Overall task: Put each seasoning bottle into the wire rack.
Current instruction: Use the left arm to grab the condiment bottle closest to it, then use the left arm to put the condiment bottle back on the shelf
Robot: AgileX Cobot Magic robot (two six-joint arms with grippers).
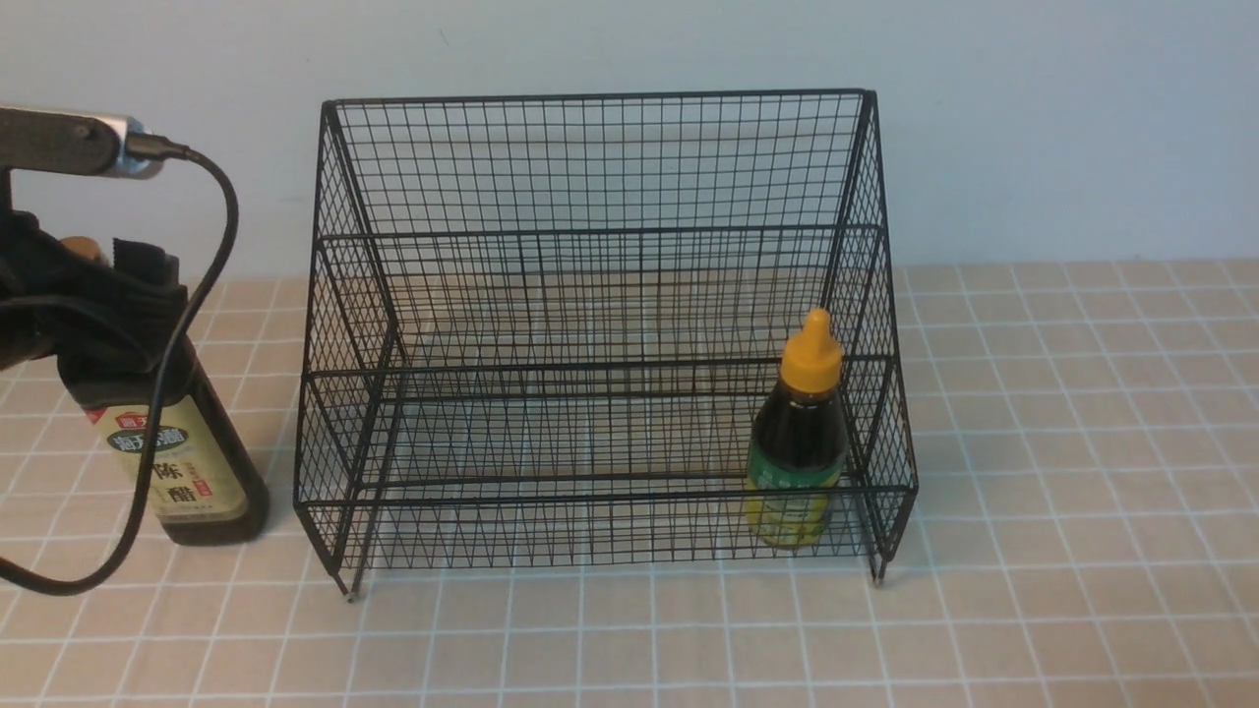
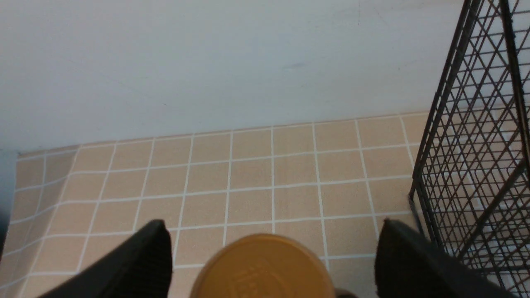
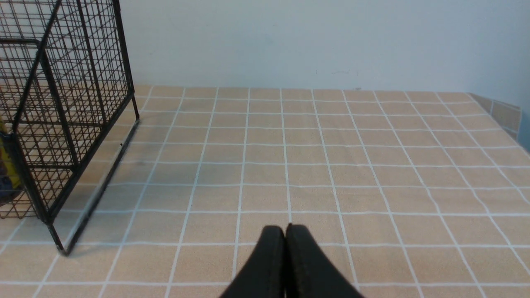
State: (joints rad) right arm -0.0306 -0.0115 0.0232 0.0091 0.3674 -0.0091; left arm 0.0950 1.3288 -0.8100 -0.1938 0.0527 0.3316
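Center of the front view: rack (image 1: pixel 600 324) stands on the tiled table (image 1: pixel 1033 590). Short bottle (image 1: pixel 799 442) sits upright in the lower tier at its right end, orange nozzle up. Upper tier holds nothing. Tall bottle (image 1: pixel 192 472) stands upright on the table just left of the rack, outside it. Left gripper (image 1: pixel 98 324) wraps its upper part, hiding the neck but not the top of the cap. A black cable (image 1: pixel 221 226) loops down in front of the bottle. Right arm is out of this view.

Left wrist view: gold cap (image 2: pixel 263 269) sits between two black fingers (image 2: pixel 140 256), a gap showing on each side of it. Jaws are apart here, but whether they press the bottle body lower down cannot be told. Rack's side mesh is close beside one finger.

Right wrist view: right gripper (image 3: pixel 285 256) hangs over bare tiles, jaws together, holding nothing. Rack's right side is near. A bit of the short bottle's yellow label shows through the mesh.
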